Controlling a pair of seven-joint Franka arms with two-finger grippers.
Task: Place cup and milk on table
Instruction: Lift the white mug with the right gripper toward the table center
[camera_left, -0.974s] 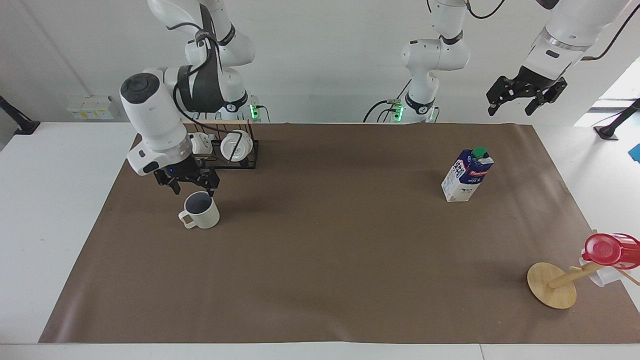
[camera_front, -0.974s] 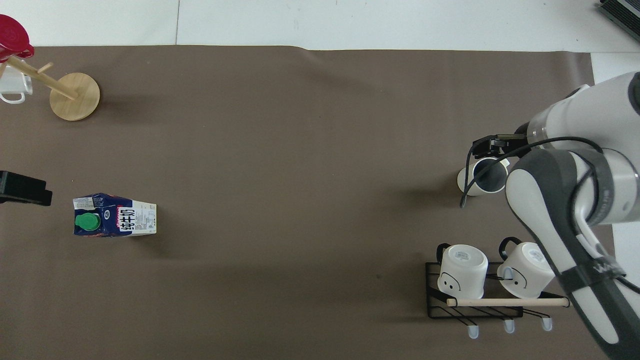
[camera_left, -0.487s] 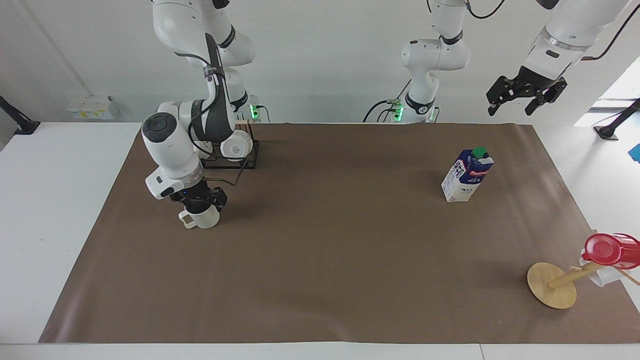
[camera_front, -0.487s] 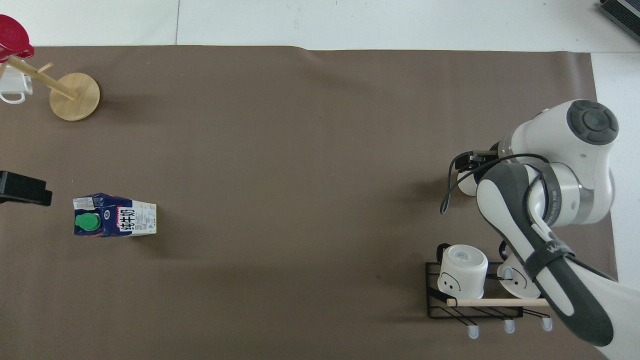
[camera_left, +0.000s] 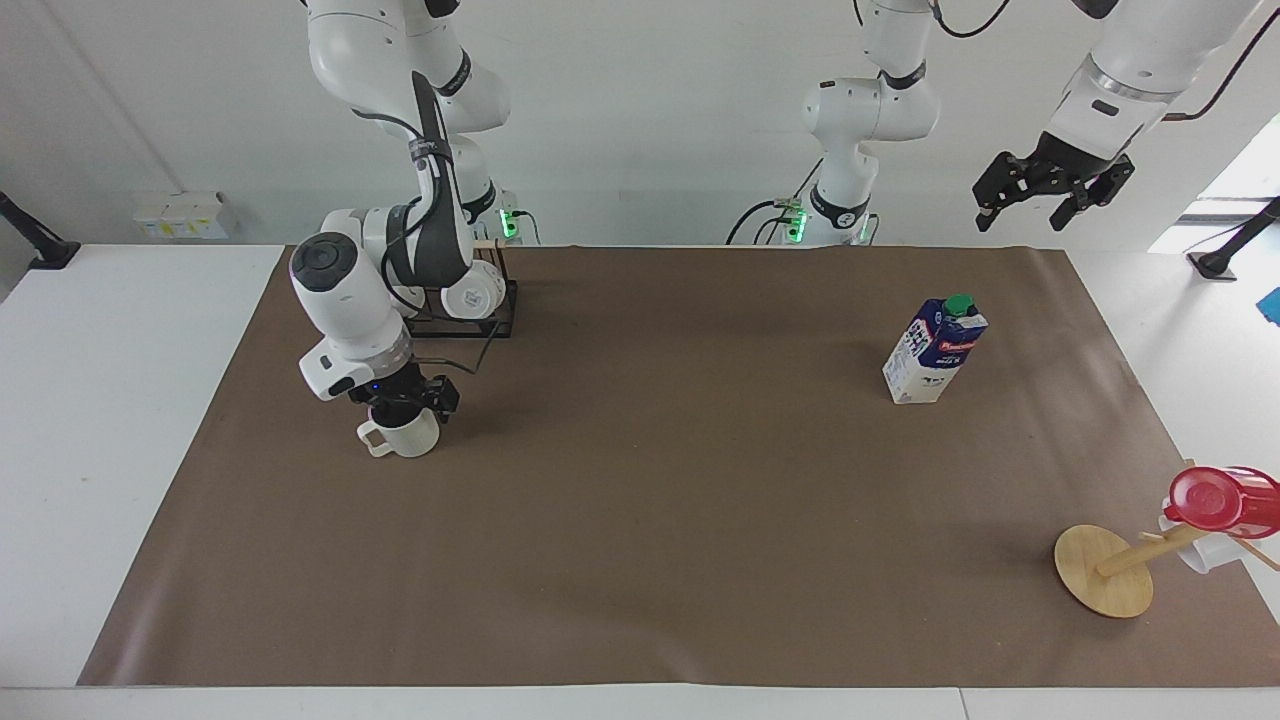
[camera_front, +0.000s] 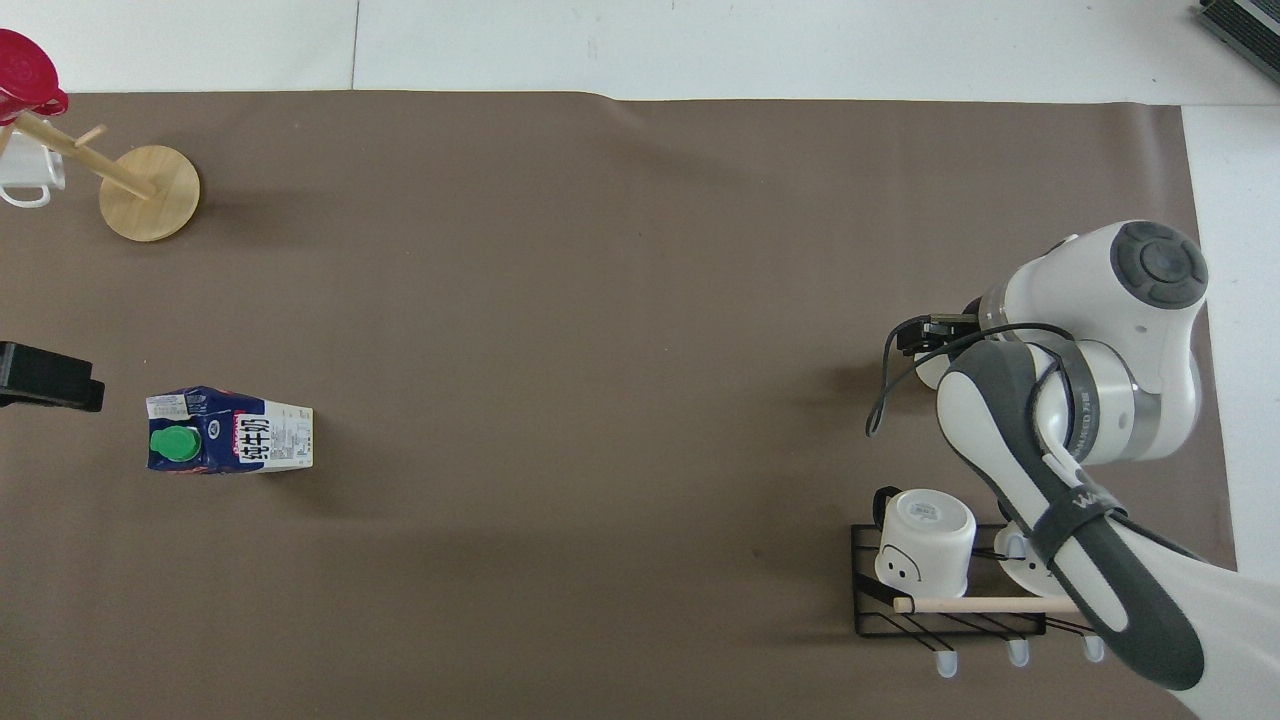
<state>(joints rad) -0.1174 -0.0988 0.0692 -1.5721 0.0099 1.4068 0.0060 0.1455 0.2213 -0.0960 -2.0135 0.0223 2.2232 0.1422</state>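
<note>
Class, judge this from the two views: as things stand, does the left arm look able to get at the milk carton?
Probably yes. The left gripper hangs raised near the milk carton, which stands upright on the brown mat with nothing beside it.
</note>
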